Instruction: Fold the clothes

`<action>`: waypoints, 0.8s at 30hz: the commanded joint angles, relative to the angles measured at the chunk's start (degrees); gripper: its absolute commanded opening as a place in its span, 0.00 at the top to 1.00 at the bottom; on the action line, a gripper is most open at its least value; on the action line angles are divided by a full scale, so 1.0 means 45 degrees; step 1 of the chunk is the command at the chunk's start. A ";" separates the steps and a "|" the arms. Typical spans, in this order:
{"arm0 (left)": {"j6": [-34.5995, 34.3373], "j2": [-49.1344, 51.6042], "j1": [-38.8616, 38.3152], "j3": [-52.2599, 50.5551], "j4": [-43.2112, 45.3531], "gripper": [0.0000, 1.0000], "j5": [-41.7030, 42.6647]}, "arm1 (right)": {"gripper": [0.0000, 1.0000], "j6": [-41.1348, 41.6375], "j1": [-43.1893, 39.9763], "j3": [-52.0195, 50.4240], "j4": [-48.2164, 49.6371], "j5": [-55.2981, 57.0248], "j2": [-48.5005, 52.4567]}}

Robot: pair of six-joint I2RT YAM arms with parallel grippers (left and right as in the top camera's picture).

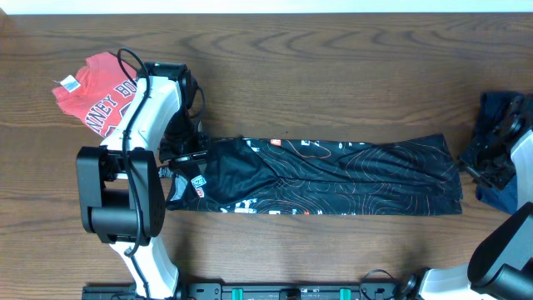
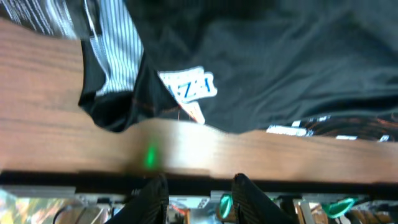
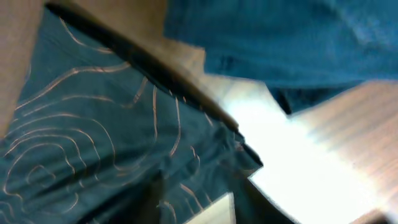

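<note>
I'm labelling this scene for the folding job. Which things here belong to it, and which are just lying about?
Belong to the job: black patterned garment, red printed shirt, dark blue garment.
Just there: wooden table, rail along its front edge.

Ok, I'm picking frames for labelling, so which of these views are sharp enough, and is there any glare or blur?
Overhead: sharp and evenly lit, the contour print on the black garment clear. Left wrist: soft, with a green reflection on the table. Right wrist: heavily blurred, and white glare washes out the wood beside the garment.
</note>
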 commanded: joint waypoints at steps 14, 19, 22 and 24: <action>0.0068 -0.0019 0.0005 -0.0083 0.1146 0.64 0.0656 | 0.31 -0.2302 -0.0121 -0.3186 0.4789 -0.1545 -0.0102; 0.0068 -0.0019 0.0005 -0.0083 0.1268 0.64 0.0661 | 0.31 -0.2312 -0.0117 -0.3808 0.5450 -0.1554 -0.0097; 0.0068 -0.0019 0.0005 -0.0083 0.1302 0.64 0.0661 | 0.31 -0.2395 -0.0112 -0.4167 0.5940 -0.1559 -0.0097; 0.0073 -0.0019 0.0005 -0.0083 0.1302 0.64 0.0661 | 0.31 -0.2395 -0.0112 -0.4493 0.6251 -0.1569 -0.0097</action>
